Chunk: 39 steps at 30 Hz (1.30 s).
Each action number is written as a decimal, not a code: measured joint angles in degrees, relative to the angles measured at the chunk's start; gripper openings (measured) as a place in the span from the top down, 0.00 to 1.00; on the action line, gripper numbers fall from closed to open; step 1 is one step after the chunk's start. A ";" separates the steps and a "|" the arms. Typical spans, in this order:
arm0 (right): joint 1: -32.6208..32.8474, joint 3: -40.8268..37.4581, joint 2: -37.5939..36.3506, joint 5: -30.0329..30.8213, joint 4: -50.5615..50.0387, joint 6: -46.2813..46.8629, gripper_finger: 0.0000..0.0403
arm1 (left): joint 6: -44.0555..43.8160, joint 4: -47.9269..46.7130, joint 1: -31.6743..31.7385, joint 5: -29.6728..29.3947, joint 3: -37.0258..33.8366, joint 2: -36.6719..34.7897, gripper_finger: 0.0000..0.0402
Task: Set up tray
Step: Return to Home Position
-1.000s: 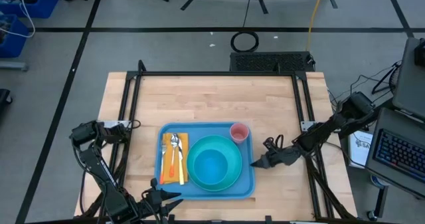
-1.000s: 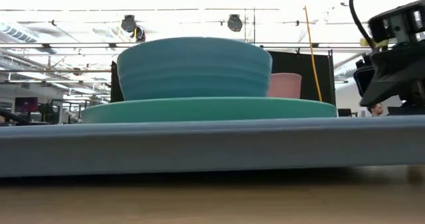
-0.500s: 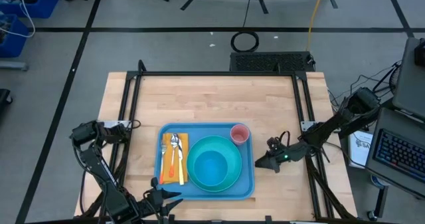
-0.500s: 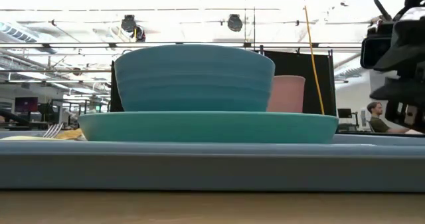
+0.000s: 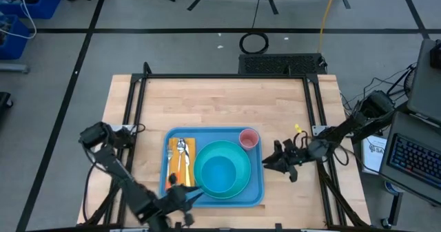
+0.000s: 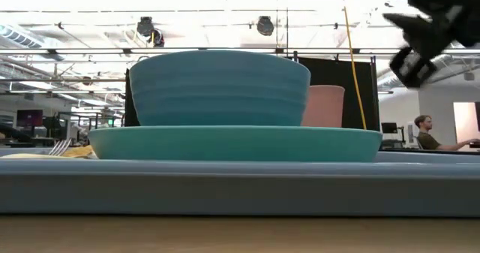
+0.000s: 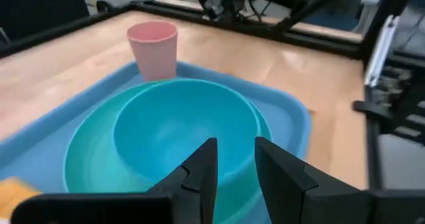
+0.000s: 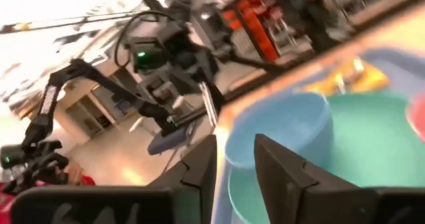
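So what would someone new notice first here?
The blue tray, front and centre on the table, carries a blue bowl on a teal plate, a pink cup and cutlery on a yellow napkin. The left end effector hovers over its front edge, the right end effector beside its right side.

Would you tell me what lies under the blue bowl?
A teal plate, resting on the blue tray. The bowl covers the plate's middle, so that part cannot be seen.

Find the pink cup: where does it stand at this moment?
In the high view, the pink cup stands in the blue tray's upper right corner, just beside the teal plate holding the blue bowl.
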 joint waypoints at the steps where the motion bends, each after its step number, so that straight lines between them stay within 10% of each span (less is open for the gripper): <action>1: -0.30 0.21 0.00 -1.06 1.23 -2.49 0.77 | 3.32 1.82 1.27 1.11 0.00 0.00 0.74; 11: -0.46 11.74 -2.14 -19.89 -9.89 -26.73 0.81 | 35.49 25.30 9.04 10.45 0.02 -3.85 0.74; 16: -1.87 20.52 -4.15 -0.27 -40.49 -22.94 0.81 | 53.04 40.61 12.90 25.50 0.04 -4.24 0.74; 21: -2.40 26.10 -7.84 13.32 -53.80 -24.07 0.81 | 51.22 35.01 18.27 24.00 0.02 -4.22 0.74; 32: -4.42 26.35 -30.84 18.33 -69.46 -26.84 0.81 | 44.54 25.82 28.56 19.08 -1.47 -6.35 0.74; 39: -0.04 21.75 -40.67 18.32 -70.59 -26.56 0.81 | 43.44 42.95 21.52 14.98 -21.49 -21.23 0.74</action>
